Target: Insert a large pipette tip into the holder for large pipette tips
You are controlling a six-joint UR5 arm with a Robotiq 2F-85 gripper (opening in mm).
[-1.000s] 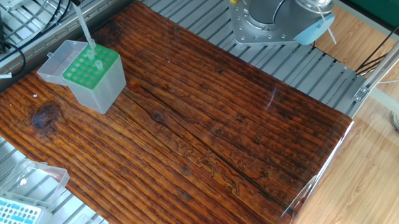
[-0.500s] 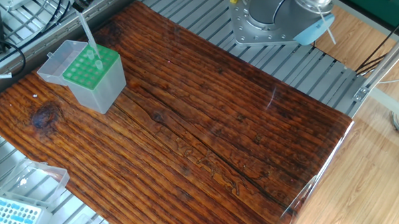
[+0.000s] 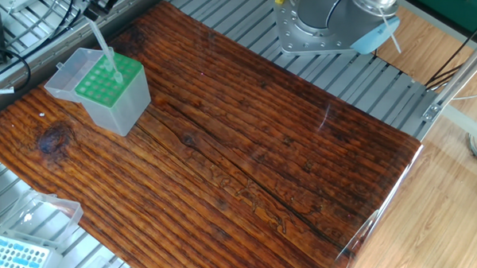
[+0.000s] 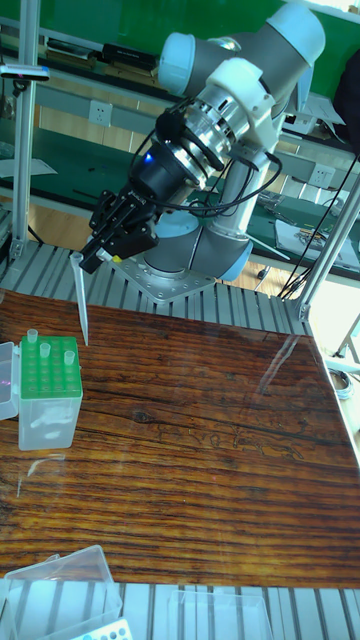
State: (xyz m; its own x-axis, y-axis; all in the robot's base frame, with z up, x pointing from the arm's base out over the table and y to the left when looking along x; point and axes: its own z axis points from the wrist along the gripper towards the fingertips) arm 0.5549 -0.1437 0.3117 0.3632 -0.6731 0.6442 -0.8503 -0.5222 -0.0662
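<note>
In the tall fixed view my gripper [image 4: 88, 262] is shut on the upper end of the large pipette tip [image 4: 80, 305]. The tip hangs nearly upright with its point just above the far right part of the holder for large pipette tips [image 4: 50, 368]. In the fixed view the large pipette tip [image 3: 101, 40] slants down over the holder's [image 3: 107, 80] green top, ending near a few short tips seated there. The holder's clear lid [image 3: 69, 74] lies open to the left. The fixed view does not clearly show the gripper.
A flatter box with a light blue grid top [image 3: 13, 253] and its open clear lid [image 3: 45, 211] sit at the near left corner. The arm's base [image 3: 322, 25] stands behind the wooden table [image 3: 262, 151]. Cables [image 3: 10, 54] lie left of the holder.
The pipette tip has shifted slightly sideways over the green top. Nothing else has moved.
</note>
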